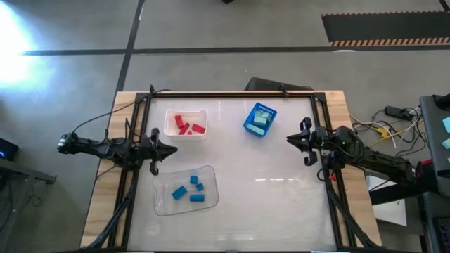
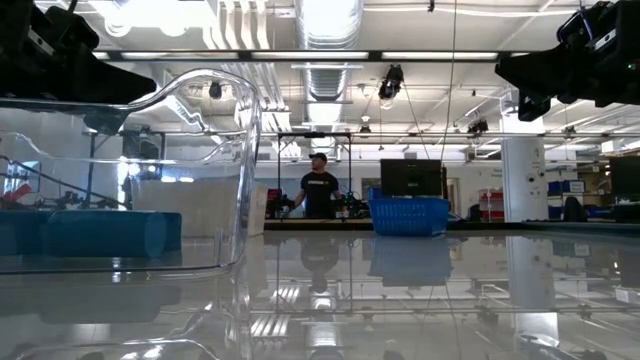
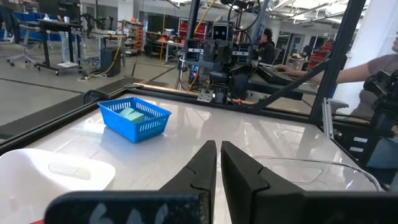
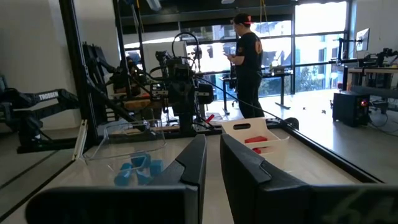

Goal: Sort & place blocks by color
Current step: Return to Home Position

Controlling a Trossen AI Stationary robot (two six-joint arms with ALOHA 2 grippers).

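Every block lies in a container. Red blocks [image 1: 187,126] [image 4: 256,138] lie in a white tray [image 1: 171,114]. Blue blocks [image 1: 188,190] [image 4: 138,169] [image 2: 90,235] sit in a clear tray [image 1: 160,202]. Mint blocks [image 1: 261,119] [image 3: 130,114] fill a blue basket [image 1: 248,125]. My left gripper [image 1: 174,147] [image 3: 219,146] hovers shut between the white tray and the clear tray. My right gripper [image 1: 288,138] [image 4: 212,138] hovers shut, right of the basket and nearer the table's near edge. Neither holds anything.
A black frame rail [image 1: 232,94] runs round the tabletop. Bare table surface [image 1: 274,190] stretches from the middle toward the near right. Beyond the far edge a person [image 2: 320,190] stands at a bench. Another person [image 4: 249,56] stands beyond the table's left side.
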